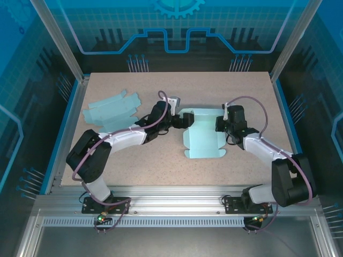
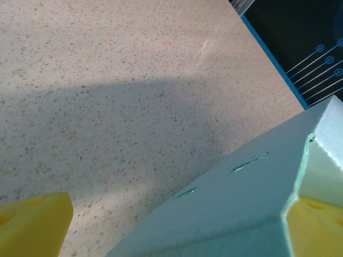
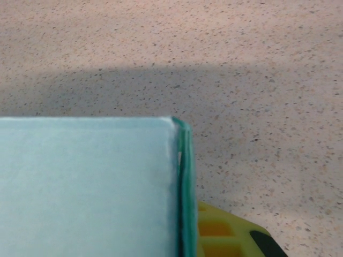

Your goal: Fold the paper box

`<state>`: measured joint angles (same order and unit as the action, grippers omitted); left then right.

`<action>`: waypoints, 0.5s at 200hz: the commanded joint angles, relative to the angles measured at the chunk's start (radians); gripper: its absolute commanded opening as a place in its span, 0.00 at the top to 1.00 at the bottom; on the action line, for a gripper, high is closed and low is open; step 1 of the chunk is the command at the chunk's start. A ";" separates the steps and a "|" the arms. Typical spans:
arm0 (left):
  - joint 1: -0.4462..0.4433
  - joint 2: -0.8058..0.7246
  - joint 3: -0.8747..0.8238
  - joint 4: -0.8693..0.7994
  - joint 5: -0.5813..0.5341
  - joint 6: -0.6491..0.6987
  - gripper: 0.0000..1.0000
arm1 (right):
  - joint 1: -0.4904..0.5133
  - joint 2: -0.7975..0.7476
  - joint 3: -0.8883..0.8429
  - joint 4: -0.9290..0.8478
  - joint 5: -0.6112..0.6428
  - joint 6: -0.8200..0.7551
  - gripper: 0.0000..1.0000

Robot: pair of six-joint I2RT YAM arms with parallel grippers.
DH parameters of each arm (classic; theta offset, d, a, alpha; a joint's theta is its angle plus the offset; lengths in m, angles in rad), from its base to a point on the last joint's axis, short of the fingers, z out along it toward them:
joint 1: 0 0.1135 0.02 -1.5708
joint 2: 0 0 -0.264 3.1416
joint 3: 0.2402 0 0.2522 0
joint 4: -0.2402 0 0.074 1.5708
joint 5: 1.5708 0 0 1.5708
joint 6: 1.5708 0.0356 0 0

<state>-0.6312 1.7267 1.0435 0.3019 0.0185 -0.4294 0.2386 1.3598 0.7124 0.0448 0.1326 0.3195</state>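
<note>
Teal paper box [image 1: 203, 133] lies between the spread left claw [image 1: 181, 122] and the right claw [image 1: 220, 124] clamping its edge.

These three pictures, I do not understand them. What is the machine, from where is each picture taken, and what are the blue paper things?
The machine is two robot arms bolted at the near edge of a speckled table. The overhead picture looks down on both. The other two come from cameras on the wrists.

In the middle lies a light blue paper box, partly folded. The right gripper is shut on its right edge; the yellow finger shows beside the paper. The left gripper is open around the box's left edge. More flat blanks lie at the far left.
</note>
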 commanded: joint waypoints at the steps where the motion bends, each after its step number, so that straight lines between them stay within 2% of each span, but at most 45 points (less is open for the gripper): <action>1: -0.025 0.055 0.066 0.080 -0.011 -0.040 0.01 | -0.003 -0.027 -0.016 0.030 0.004 -0.008 1.00; 33: -0.030 0.041 0.036 0.097 -0.097 -0.056 0.01 | -0.004 -0.027 -0.018 0.034 0.011 -0.005 1.00; 56: -0.027 -0.039 -0.034 0.088 -0.179 -0.026 0.01 | -0.004 -0.020 -0.016 0.034 0.020 -0.002 1.00; 100: -0.028 -0.220 -0.176 -0.015 -0.254 0.009 0.01 | -0.005 -0.011 -0.011 0.030 0.026 -0.004 1.00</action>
<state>-0.6521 1.6192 0.9287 0.3370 -0.1505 -0.4519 0.2283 1.3537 0.6991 0.0536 0.1711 0.3202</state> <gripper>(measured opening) 0.989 0.109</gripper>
